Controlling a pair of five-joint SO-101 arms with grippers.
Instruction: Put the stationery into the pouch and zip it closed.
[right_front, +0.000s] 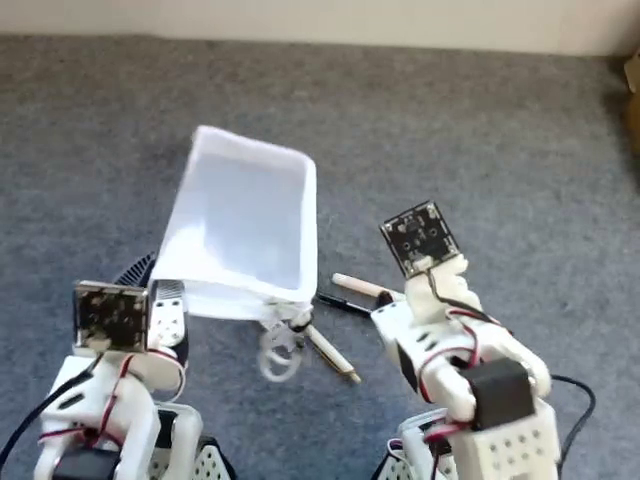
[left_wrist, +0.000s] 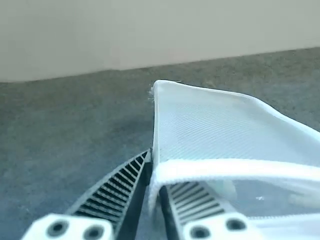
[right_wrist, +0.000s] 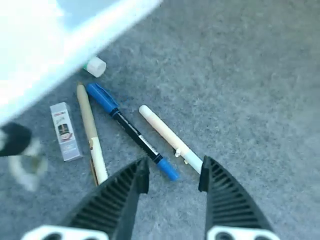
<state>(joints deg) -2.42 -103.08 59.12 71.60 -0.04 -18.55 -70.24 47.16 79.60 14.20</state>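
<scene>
The right tool (right_wrist: 174, 167) hangs partly open and empty over the loose stationery, just outside the pouch's mouth. Right under it are a blue pen (right_wrist: 127, 127) and a white pen (right_wrist: 167, 135) side by side. A wooden pencil (right_wrist: 91, 132) and a small box (right_wrist: 65, 131) lie next toward the pouch, and a small white cap-like piece (right_wrist: 95, 66) sits almost at its rim.

The pens look light, stiff and smooth, so they are likely to roll or slip. A grip across the middle of the barrel, with the jaws square to it, seems safest.

The left tool (left_wrist: 156, 172) is clamped tight on the pouch (left_wrist: 220, 130) at its near corner and seems to hold that lip up off the table (right_front: 480, 130). A clear ring (right_front: 280, 357), probably the zip pull, lies by the other near corner.

The pouch is soft white mesh and likely to sag, so the firmer zip band is the place to hold it. Its body stretches away from the arms, closed end farthest.
</scene>
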